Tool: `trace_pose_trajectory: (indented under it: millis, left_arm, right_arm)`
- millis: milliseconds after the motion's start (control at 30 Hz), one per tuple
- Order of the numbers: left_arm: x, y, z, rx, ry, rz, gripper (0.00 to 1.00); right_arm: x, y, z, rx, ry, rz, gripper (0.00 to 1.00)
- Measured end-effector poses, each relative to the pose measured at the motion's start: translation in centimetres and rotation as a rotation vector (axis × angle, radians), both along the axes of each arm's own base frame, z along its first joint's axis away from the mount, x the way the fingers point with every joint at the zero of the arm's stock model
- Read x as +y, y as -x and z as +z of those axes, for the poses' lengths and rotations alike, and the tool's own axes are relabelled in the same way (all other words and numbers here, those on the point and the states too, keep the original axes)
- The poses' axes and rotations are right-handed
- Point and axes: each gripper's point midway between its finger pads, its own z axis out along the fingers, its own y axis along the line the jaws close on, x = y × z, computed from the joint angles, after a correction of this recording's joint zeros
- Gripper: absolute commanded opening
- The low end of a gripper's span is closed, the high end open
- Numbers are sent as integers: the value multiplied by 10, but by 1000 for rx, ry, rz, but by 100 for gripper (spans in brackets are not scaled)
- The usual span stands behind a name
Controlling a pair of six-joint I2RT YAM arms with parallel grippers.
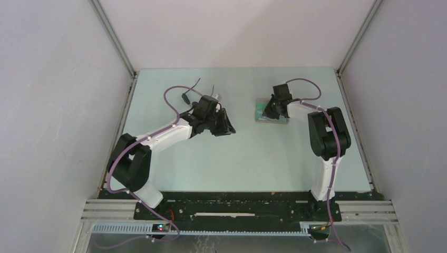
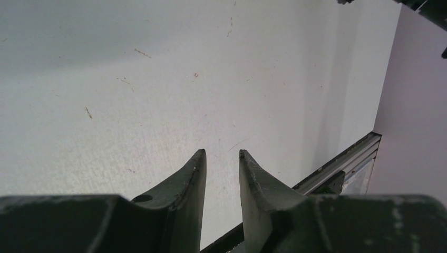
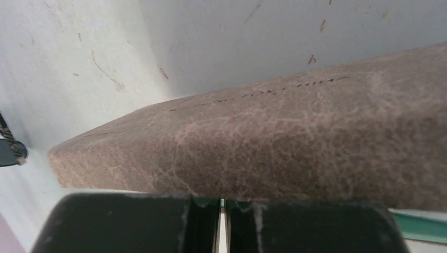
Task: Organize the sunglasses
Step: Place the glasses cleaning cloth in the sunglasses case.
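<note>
The sunglasses (image 1: 186, 96) lie on the table at the back left, thin black frame with slim temple arms sticking up. My left gripper (image 1: 225, 126) is to their right, pointing away from them; in the left wrist view it (image 2: 222, 153) is open a little with only bare table between its fingers (image 2: 193, 174). The grey case (image 1: 271, 114) with green lining sits right of centre. My right gripper (image 1: 274, 109) is over it. In the right wrist view its jaws (image 3: 221, 201) are shut against the edge of the case's mottled lid (image 3: 274, 137); whether they pinch the lid is hidden.
The table (image 1: 248, 158) is walled on the left, back and right. A small whitish item (image 1: 215, 97) shows beside the left wrist. A metal rail (image 2: 342, 161) runs along the table edge ahead of the left gripper. A dark piece (image 3: 8, 150) shows at the right wrist view's left edge.
</note>
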Motion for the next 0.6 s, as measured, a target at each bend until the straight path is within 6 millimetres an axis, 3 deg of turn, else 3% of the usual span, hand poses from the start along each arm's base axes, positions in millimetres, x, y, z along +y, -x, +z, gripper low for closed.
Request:
trace_pose_trajectory:
  millis: [233, 333, 400, 600]
  left_arm:
    - [1, 1, -2, 3, -4, 1, 34]
    - [1, 1, -2, 2, -5, 2, 35]
    - [1, 0, -2, 1, -7, 3, 35]
    - [6, -2, -5, -17, -37, 10, 36]
  right_arm:
    - [1, 0, -1, 9, -7, -6, 9]
    - [-2, 2, 9, 4, -13, -7, 11]
    - [-3, 2, 28, -23, -22, -5, 12]
    - [-3, 3, 115, -198, -62, 17, 17]
